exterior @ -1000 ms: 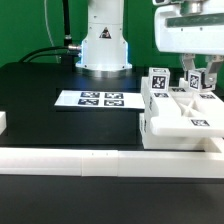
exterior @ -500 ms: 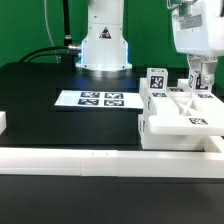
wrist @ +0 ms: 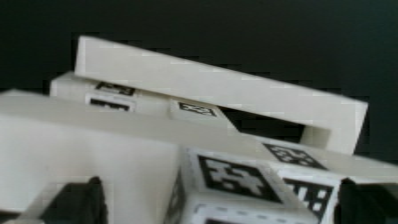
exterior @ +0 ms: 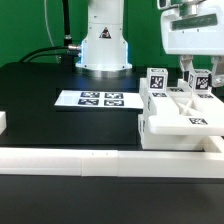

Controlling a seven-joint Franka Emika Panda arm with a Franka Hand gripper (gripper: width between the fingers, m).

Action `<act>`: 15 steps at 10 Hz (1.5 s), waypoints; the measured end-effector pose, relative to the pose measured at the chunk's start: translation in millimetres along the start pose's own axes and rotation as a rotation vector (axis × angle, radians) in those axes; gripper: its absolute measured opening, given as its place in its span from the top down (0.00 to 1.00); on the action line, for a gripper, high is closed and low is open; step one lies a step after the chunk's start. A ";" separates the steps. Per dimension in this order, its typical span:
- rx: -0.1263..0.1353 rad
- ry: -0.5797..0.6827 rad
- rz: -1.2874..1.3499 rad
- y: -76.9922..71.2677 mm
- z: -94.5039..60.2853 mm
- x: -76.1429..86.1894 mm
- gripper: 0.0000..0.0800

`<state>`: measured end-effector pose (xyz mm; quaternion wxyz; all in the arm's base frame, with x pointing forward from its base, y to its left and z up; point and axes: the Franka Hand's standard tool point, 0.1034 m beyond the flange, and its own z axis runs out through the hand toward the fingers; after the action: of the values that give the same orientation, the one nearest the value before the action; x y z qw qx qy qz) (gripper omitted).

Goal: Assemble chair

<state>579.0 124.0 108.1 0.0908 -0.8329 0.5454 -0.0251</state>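
The partly built white chair stands at the exterior view's right against the border rail, with an X-braced frame on top and two tagged posts sticking up. My gripper hangs over the right post, one finger on each side of its top. In the wrist view the tagged post top sits between my dark fingers, with a clear gap on one side. The jaws are open and hold nothing. A white frame part lies beyond the post.
The marker board lies flat mid-table. The long white border rail runs along the front. The arm's white base stands at the back. A small white block sits at the left edge.
The gripper opened its jaws over the right post. The chair parts have shifted slightly left.
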 end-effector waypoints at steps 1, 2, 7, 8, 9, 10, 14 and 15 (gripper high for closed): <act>-0.029 -0.003 -0.164 0.6 -0.3 0.7 0.19; -0.029 0.002 -0.265 -2.9 -0.9 2.3 0.19; -0.066 0.006 -0.765 -8.0 -1.4 2.8 0.19; -0.071 0.006 -0.865 -7.8 -1.3 3.4 0.19; -0.077 0.007 -0.925 -7.6 -0.7 2.1 0.19; -0.083 0.013 -1.017 -7.3 0.3 1.1 0.19; -0.087 0.013 -1.147 -4.0 3.1 1.6 0.30; -0.087 0.013 -1.146 -4.0 3.1 1.8 0.56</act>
<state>583.8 124.2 105.6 0.0248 -0.9983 0.0078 -0.0530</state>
